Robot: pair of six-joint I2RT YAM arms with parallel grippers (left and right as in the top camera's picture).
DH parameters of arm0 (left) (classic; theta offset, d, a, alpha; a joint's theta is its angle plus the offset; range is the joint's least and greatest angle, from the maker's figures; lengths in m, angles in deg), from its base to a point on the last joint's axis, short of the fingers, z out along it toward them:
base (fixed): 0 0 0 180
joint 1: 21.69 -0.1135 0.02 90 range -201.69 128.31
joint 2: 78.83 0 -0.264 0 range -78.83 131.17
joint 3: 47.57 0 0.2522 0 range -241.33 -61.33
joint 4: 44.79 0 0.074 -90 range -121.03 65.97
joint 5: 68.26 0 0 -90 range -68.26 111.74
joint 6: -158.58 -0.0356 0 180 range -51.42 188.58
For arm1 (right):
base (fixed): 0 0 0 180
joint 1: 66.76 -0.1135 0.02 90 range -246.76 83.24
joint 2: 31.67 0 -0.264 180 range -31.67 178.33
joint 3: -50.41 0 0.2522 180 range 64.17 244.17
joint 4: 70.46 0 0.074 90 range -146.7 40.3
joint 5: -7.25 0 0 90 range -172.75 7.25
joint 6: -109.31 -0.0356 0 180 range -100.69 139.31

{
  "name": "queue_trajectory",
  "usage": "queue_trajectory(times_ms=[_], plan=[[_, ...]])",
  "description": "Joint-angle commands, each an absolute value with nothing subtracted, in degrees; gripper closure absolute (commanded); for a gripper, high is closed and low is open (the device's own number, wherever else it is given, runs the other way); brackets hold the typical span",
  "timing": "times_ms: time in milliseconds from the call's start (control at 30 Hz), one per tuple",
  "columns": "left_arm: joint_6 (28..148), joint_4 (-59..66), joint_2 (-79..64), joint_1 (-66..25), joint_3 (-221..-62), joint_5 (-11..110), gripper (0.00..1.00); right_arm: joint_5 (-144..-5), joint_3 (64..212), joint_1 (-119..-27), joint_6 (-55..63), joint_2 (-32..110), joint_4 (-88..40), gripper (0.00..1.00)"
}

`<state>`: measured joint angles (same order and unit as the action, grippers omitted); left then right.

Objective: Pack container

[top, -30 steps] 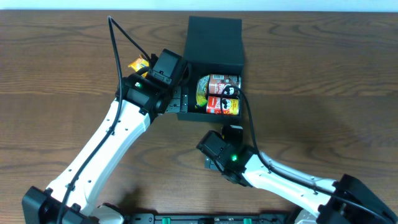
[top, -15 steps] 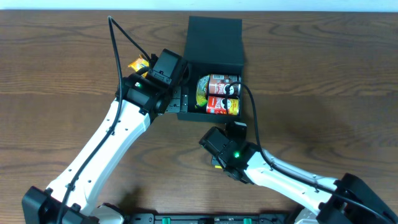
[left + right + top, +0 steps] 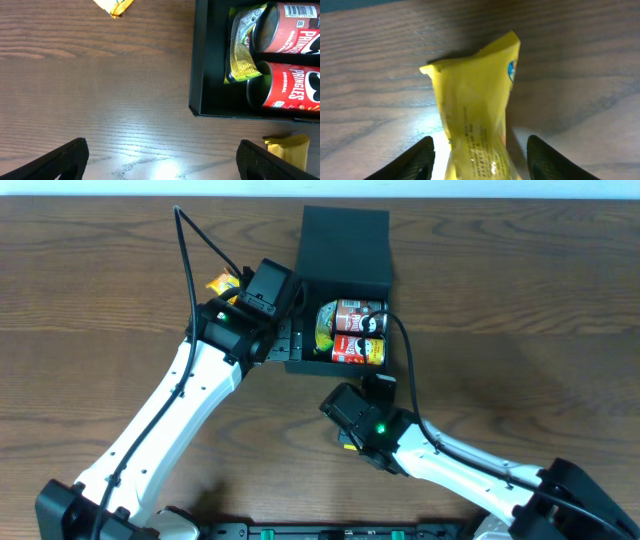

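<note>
While the container (image 3: 345, 242) sits open, the right hand (image 3: 479, 146) straddles a packet (image 3: 472, 107).

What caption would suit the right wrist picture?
The right claw, open, straddles a yellow snack packet on the wooden table.

bright, even light; white glare pools on the brown wood-grain table (image 3: 150, 165) in both wrist views. the crinkled yellow packet (image 3: 475, 125), softly blurred, casts a dark shadow.

Matt dark cardboard container (image 3: 345, 240), glossy printed cans (image 3: 295, 95), shiny crinkled yellow film packet (image 3: 475, 115), smooth wood-grain table (image 3: 520, 330)
</note>
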<state>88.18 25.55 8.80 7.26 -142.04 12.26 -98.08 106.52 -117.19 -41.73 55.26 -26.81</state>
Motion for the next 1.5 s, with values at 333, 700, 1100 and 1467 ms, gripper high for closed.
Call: queue_trajectory(times_ms=[333,700,1100,1467], plan=[[87.8,25.7,8.4,7.2,-142.5,10.8,0.05,-102.0,106.0,-116.9,-40.2,57.5,-28.8,0.38],[87.8,25.6,8.4,7.2,-142.5,10.8,0.05,-102.0,106.1,-116.9,-40.2,60.2,-29.3,0.52],[87.8,25.5,8.4,7.1,-142.5,7.0,0.05,-100.6,106.2,-114.9,-38.8,58.2,-28.8,0.60],[87.8,25.0,8.4,7.1,-142.5,6.7,0.05,-99.0,108.3,-112.1,-32.5,51.3,-27.0,0.61]])
